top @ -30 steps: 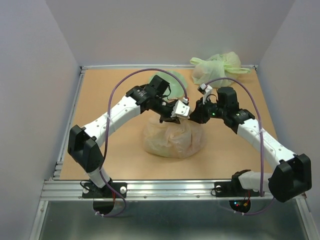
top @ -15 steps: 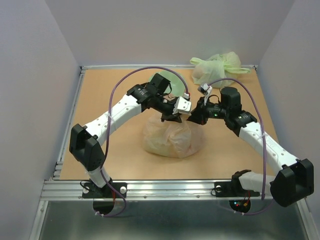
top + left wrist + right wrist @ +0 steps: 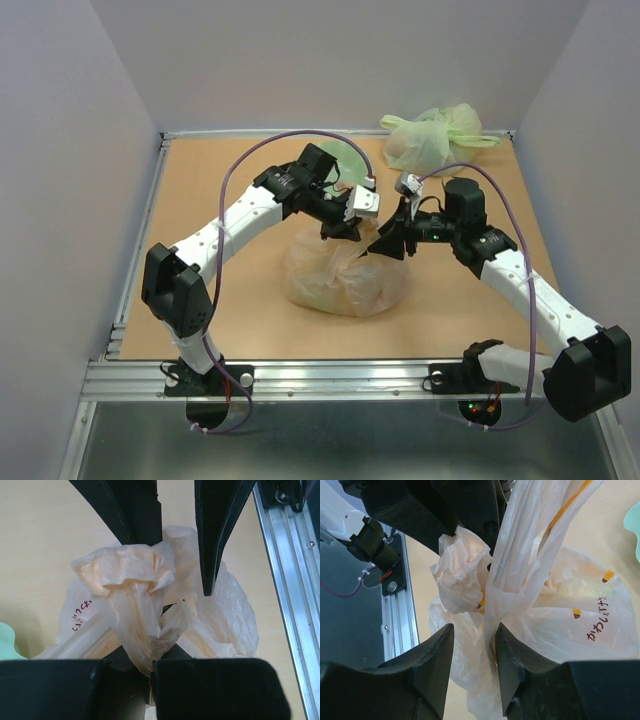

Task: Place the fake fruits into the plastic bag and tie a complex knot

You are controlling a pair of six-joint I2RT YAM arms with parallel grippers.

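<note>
The plastic bag (image 3: 340, 282) sits bulging mid-table, its handles twisted into a loose knot (image 3: 131, 575). The fake fruits are hidden inside it. My left gripper (image 3: 346, 233) is above the bag, shut on a twisted handle strand (image 3: 142, 645) that it pulls taut; its jaws (image 3: 149, 666) are closed together. My right gripper (image 3: 384, 246) is beside it at the knot and is open. In the right wrist view its fingertips (image 3: 474, 627) straddle the bag's neck (image 3: 507, 587), with plastic lying against the right finger (image 3: 512, 670). Its fingers (image 3: 212, 535) also show in the left wrist view.
A pale green knotted bag (image 3: 432, 137) lies at the back right corner. A pale green bowl (image 3: 347, 158) sits behind the left arm, its edge also in the right wrist view (image 3: 634, 530). The aluminium rail (image 3: 292, 590) runs along the table's near edge.
My right gripper has risen slightly at the bag's neck and its fingers have spread. My left gripper has shifted a little with the handle strand.
</note>
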